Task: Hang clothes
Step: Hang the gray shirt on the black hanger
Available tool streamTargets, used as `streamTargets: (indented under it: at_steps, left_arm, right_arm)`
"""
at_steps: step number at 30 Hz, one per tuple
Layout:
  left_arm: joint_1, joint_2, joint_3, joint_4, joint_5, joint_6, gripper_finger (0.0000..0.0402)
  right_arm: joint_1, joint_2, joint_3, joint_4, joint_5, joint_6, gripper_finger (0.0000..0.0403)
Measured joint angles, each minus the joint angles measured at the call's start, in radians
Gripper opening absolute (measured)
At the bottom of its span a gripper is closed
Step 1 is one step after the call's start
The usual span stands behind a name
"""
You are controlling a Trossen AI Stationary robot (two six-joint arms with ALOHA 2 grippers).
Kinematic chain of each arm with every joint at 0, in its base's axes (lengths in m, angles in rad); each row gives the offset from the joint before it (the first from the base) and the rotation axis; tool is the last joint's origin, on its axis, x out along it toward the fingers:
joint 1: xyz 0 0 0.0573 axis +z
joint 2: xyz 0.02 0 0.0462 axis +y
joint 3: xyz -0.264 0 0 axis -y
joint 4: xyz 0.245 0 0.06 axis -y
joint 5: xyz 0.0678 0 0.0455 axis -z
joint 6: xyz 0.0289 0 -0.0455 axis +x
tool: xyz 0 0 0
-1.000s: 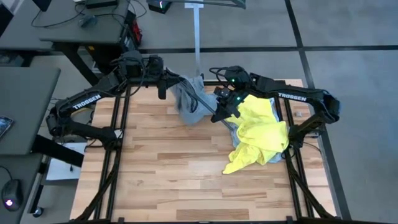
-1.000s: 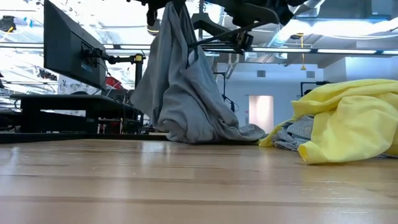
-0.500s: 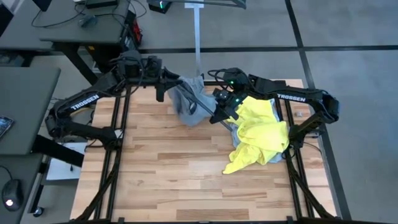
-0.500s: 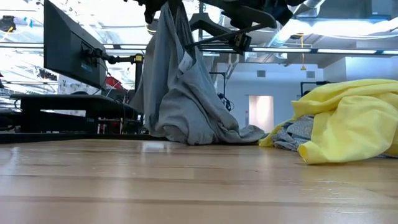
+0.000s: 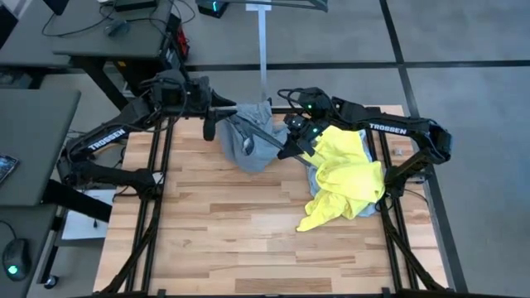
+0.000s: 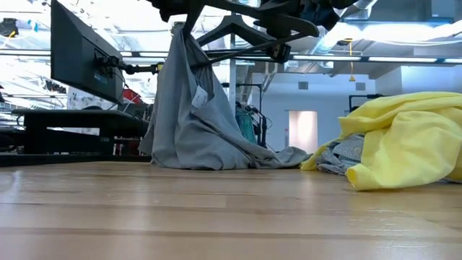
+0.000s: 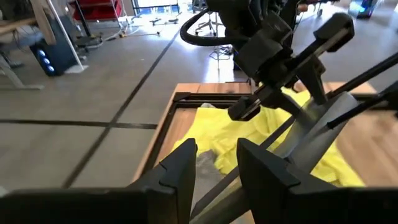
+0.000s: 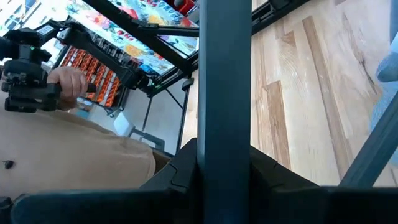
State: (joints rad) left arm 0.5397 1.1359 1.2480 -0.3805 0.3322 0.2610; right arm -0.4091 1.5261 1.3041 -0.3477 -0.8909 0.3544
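Observation:
The grey T-shirt [image 5: 251,145] hangs over a thin black hanger [image 6: 238,32] near the table's far edge, and its lower part [image 6: 195,155] is bunched on the wood. My right gripper [image 5: 294,149] is shut on that hanger. My left gripper [image 5: 225,106] stands open by the shirt's upper left edge. The left wrist view shows nothing between its fingers [image 7: 216,158], only the hanger and cloth beyond the gap. The neon-yellow T-shirt [image 5: 348,170] lies heaped at the right on a pale bluish garment [image 6: 339,155]. My right gripper pinches a straight black bar of the hanger [image 8: 224,74] between its two fingers, and the bar runs out past the fingertips. The gripper comes from the table's right, slanting a little down. The hanger is lifted clear of the table and carries the grey T-shirt.
Black frame rails [image 5: 157,174] run along both sides of the table. A pale upright post [image 5: 262,50] stands behind the far edge. The near half of the wooden top [image 5: 248,240] is bare. A person's hand [image 8: 65,81] shows beyond the table.
My left gripper has drawn back toward the table's left edge and rolled about its own line. The grey T-shirt's upper part has shifted left along the hanger, and its lower folds have spread left on the table. The right gripper has kept still.

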Motion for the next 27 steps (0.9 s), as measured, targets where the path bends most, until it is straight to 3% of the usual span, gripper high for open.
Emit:
streamTargets:
  at_steps: [9, 18, 23, 27]
  left_arm:
    - [0.056, -0.023, -0.001, -0.087, -0.08, 0.02, 0.0103]
    - [0.069, -0.032, 0.0, -0.157, -0.089, 0.099, 0.0103]
    - [0.07, -0.018, 0.12, -0.258, -0.075, 0.077, 0.0103]
    - [0.076, 0.062, 0.27, -0.475, -0.079, 0.065, 0.0109]
  right_arm:
    - [-0.002, 0.0, 0.002, 0.016, -0.011, -0.001, 0.006]
    - [-0.001, 0.0, 0.002, 0.02, -0.051, 0.026, 0.006]
    - [-0.012, -0.004, 0.004, 0.032, -0.085, 0.023, 0.0059]
    - [-0.024, -0.005, 0.004, 0.031, -0.111, 0.035, 0.0059]
